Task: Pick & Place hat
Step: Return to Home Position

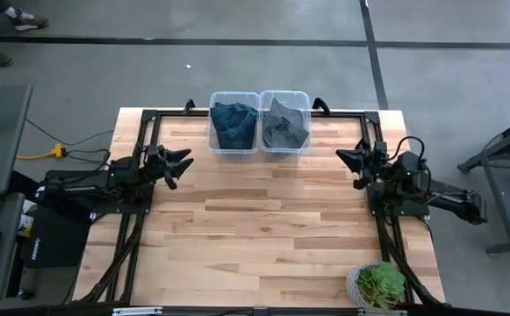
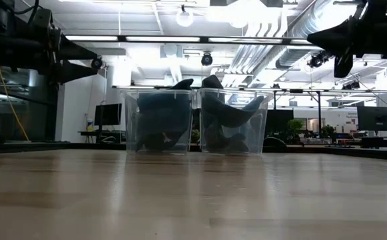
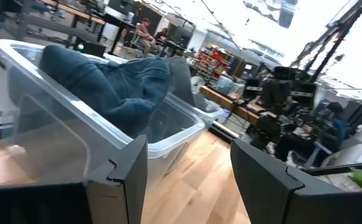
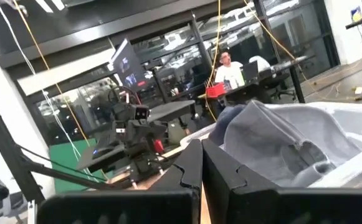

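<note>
Two clear plastic bins stand side by side at the table's far edge. The left bin (image 1: 233, 123) (image 2: 160, 123) holds dark blue hats (image 3: 115, 81). The right bin (image 1: 285, 121) (image 2: 233, 123) holds grey hats (image 4: 280, 146) that rise above its rim. My left gripper (image 1: 184, 167) (image 3: 190, 168) hovers open above the table, left of and nearer than the blue bin, pointing toward it. My right gripper (image 1: 342, 156) (image 4: 202, 162) is shut, raised to the right of the grey bin and pointing toward the table's left. Neither touches anything.
A potted green plant (image 1: 380, 285) sits at the table's near right corner. The wooden tabletop (image 1: 263, 228) stretches between the arms and toward the near edge. Black frame rails run along the table's left, right and far sides. People sit at desks in the room beyond.
</note>
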Motion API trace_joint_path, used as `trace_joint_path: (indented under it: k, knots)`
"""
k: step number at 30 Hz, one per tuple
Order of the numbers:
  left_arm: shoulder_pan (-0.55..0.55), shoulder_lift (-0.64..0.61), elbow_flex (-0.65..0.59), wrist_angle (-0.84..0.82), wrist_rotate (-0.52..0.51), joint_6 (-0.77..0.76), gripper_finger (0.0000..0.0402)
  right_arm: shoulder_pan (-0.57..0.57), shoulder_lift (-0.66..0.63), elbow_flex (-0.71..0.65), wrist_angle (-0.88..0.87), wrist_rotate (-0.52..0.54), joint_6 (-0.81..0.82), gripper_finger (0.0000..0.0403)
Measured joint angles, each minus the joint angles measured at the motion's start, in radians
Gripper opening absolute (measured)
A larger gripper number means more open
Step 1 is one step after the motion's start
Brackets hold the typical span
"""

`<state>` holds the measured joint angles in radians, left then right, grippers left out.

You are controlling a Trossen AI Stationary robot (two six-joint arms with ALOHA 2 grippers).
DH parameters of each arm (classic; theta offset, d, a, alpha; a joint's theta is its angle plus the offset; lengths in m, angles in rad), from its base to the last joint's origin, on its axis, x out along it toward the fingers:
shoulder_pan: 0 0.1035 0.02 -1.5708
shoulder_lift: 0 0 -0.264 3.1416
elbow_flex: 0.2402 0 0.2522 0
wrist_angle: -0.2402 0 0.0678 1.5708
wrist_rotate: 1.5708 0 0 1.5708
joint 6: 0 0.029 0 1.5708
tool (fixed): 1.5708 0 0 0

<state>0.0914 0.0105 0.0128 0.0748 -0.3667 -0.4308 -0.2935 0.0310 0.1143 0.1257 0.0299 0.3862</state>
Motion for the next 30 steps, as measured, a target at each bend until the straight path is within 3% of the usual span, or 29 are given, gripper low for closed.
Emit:
trace_joint_path:
  k: [10,18,30]
  knots:
    - [0.000,0.000,0.003,-0.026,-0.010,0.013,0.0192,0.000,0.001,-0.100,0.181,0.021,0.005,0.0000]
    - [0.000,0.000,0.003,-0.027,-0.009,0.033,0.0193,0.014,0.001,-0.104,0.125,0.012,-0.002,0.0000]
    - [0.000,0.000,0.003,-0.026,-0.007,0.037,0.0193,0.145,0.002,-0.104,-0.089,0.051,-0.081,0.0000]
